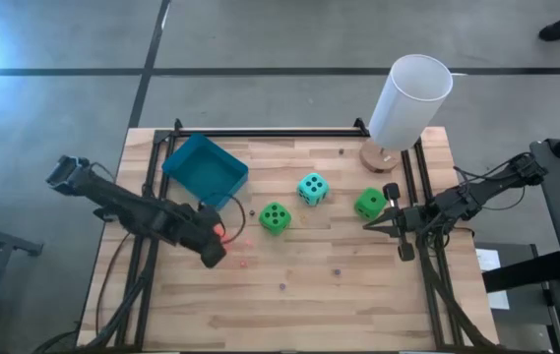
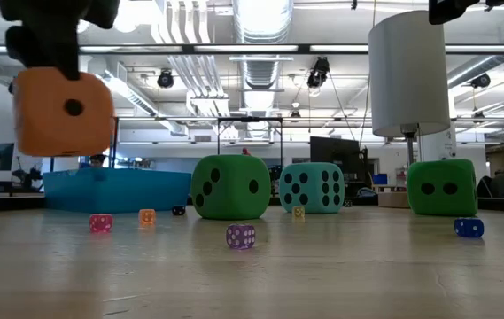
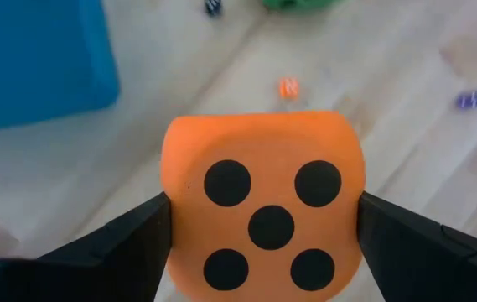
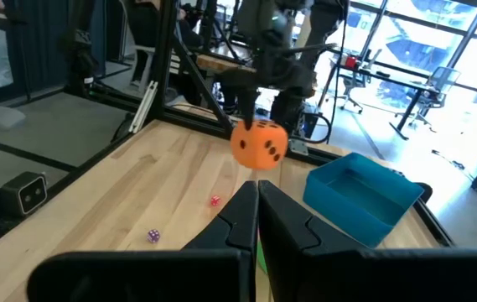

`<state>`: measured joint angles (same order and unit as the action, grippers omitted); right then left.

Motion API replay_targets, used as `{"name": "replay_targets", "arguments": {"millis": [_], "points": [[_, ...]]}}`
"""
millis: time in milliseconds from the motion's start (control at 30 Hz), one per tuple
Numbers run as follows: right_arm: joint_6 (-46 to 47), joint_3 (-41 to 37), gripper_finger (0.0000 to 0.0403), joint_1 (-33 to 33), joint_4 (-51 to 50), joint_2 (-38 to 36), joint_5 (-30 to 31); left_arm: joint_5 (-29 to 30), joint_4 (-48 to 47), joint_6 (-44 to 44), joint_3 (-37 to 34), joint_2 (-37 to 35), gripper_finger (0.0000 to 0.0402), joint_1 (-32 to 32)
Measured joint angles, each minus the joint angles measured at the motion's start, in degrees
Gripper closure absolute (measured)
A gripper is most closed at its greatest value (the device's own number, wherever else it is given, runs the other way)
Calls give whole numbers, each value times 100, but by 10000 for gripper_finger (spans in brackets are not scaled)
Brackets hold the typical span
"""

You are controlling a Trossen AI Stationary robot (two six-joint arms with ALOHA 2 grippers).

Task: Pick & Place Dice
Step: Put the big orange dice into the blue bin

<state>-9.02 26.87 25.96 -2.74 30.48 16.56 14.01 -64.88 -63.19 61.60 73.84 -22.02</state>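
L gripper (image 3: 263, 222) holds orange die (image 3: 263, 201) aloft

Left claw (image 3: 263, 220) raised, clamped; right claw (image 4: 256, 210) closed, idle.

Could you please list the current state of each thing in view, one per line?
Orange die: held above the table, five-pip face toward the wrist camera.
Left gripper: shut on the orange die.
Right gripper: shut, empty, at the table's right edge.
Blue tray: empty.
Two green dice: resting on the table.
Teal die: resting on the table.
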Motion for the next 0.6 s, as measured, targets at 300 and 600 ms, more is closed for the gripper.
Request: {"name": "replay_targets", "arguments": {"millis": [300,600], "points": [[0,0,394,1,-2,0,1,166,-100,709,0,-408,66,1481],[0,0,394,0,-2,0,0,167,-90,1905,0,-511,69,3547]]}}
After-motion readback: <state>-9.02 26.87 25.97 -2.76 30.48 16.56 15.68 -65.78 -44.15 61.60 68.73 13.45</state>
